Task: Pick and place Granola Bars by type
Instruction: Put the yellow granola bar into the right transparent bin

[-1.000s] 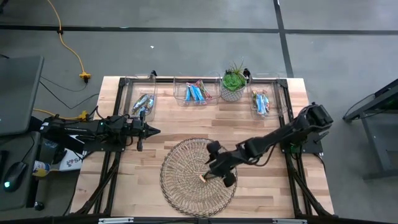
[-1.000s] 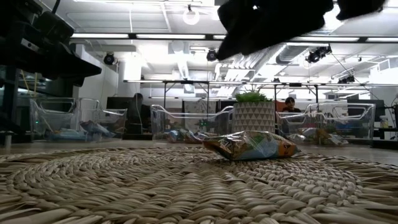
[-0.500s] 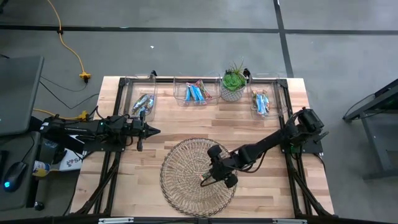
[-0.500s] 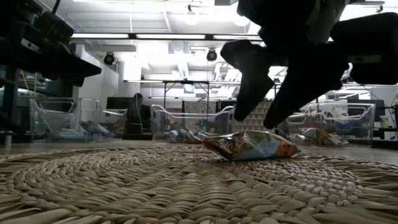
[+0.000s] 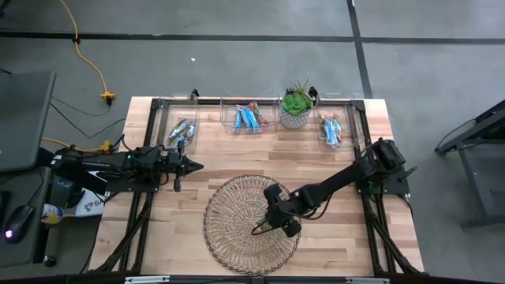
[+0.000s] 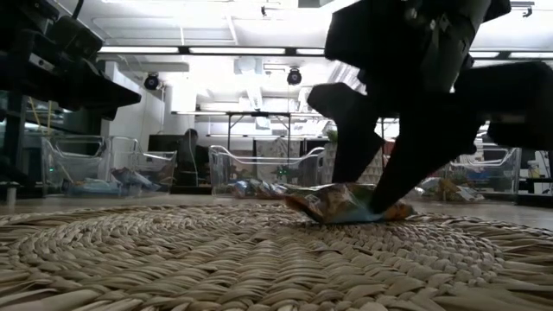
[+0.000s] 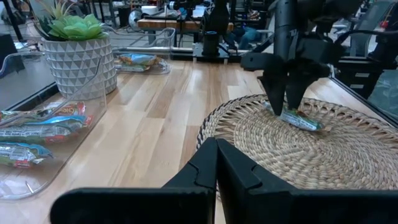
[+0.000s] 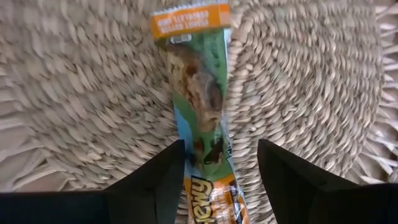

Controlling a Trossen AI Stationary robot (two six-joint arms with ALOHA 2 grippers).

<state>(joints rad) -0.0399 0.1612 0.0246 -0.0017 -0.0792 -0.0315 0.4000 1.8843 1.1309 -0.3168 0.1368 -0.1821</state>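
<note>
From above, the pale wooden worktop [image 5: 197, 162] carries one round woven basket [image 5: 229, 237], flat and coiled, one small green potted plant [image 5: 297, 106], and three clear plastic bins along the far edge: a left bin [image 5: 180, 126], a middle bin [image 5: 246, 116] and a right bin [image 5: 334, 128]. Each bin holds a few slim foil-wrapped granola bars, too small here to count surely. The right end effector [image 5: 268, 226] is down over the basket. The left end effector [image 5: 192, 166] waits over the worktop, left of the basket.

At table height, one granola bar [image 6: 346, 203] lies flat on the thick straw-like coils of the basket, its wrapper crinkled and glossy. The right end effector's two dark fingers [image 6: 354, 138] stand apart astride it, reaching down to it.

In the left wrist view, the left end effector's fingers [image 7: 214, 171] are pressed together with nothing between them. The plant's pot [image 7: 81, 65] is white with a faceted pattern.

In the right wrist view, the bar's wrapper is green with orange ends and a printed picture of a chewy bar. It lies lengthwise in the gap between the parted fingers [image 8: 155, 180], not yet clamped.
</note>
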